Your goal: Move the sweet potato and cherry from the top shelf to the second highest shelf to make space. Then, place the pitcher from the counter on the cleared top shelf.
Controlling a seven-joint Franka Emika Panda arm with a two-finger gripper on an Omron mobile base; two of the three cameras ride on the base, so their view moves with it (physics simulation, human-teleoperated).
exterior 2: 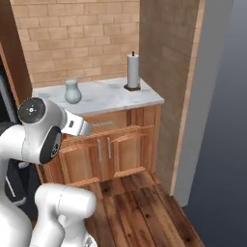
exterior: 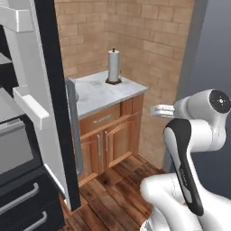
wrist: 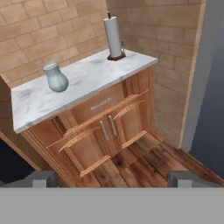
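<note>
The pitcher [wrist: 55, 77], a pale blue-green jug, stands upright on the left part of the marbled counter [wrist: 92, 81] near the brick wall. In the right base view the pitcher [exterior 2: 73, 91] is on the counter [exterior 2: 113, 95] beyond my arm. My gripper [wrist: 113, 179] hangs open and empty in the air, well short of the counter and above the wooden floor, looking down at the cabinet fronts. The sweet potato and cherry are out of view. Grey slabs [exterior: 6, 106] inside the open fridge show at the left edge; I cannot tell which shelf each is.
A tall grey paper-towel roll [wrist: 113, 36] stands at the counter's right back corner. The open fridge door [exterior: 49, 103] with white bins stands left of the counter [exterior: 97, 90]. A brick wall is behind, and a wood side panel [exterior 2: 166, 72] to the left.
</note>
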